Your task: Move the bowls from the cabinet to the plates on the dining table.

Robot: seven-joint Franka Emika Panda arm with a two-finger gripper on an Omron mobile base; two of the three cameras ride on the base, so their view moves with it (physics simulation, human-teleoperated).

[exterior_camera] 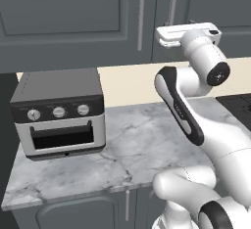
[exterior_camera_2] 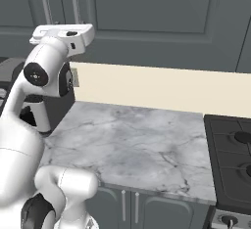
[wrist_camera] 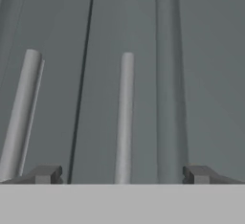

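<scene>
- Gripper [wrist_camera: 122, 174] is spread wide, nothing held, raised in front of the closed cabinet [exterior_camera: 73, 17] above the marble counter [exterior_camera: 142, 145].
- Risk: the right door's handle [wrist_camera: 125, 117] sits between the fingertips, but the other handle [wrist_camera: 21, 115] is near; a sideways drift could snag the wrong door.
- Handle's long axis is judged vertical in the room.
- Toaster oven [exterior_camera: 59, 113] stands well apart.

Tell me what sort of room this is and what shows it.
A kitchen, by the look of it: a toaster oven stands on a marble counter, dark grey wall cabinets with long bar handles hang above, and a gas hob sits at the counter's end.
</scene>
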